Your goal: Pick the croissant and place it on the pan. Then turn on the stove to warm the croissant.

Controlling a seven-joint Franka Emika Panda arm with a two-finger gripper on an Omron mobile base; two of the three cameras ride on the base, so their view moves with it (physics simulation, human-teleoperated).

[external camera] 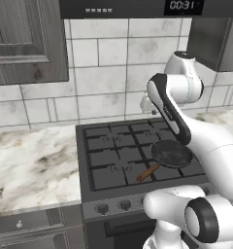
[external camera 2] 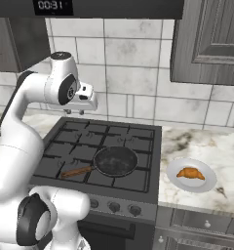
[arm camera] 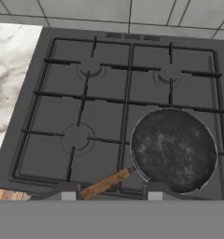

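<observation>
While the open, empty tool (external camera 2: 84,111) hung above the stove's (external camera 2: 138,139) back, we noted the croissant (external camera 2: 190,173) lay well right, plated on the surface (external camera 2: 206,141).

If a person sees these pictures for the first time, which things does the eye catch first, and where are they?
The black pan with its wooden handle sits empty on the front right burner of the dark stove. The orange-brown croissant lies on a white plate on the marble counter right of the stove. The white arm's end effector hangs above the stove's back edge.
</observation>
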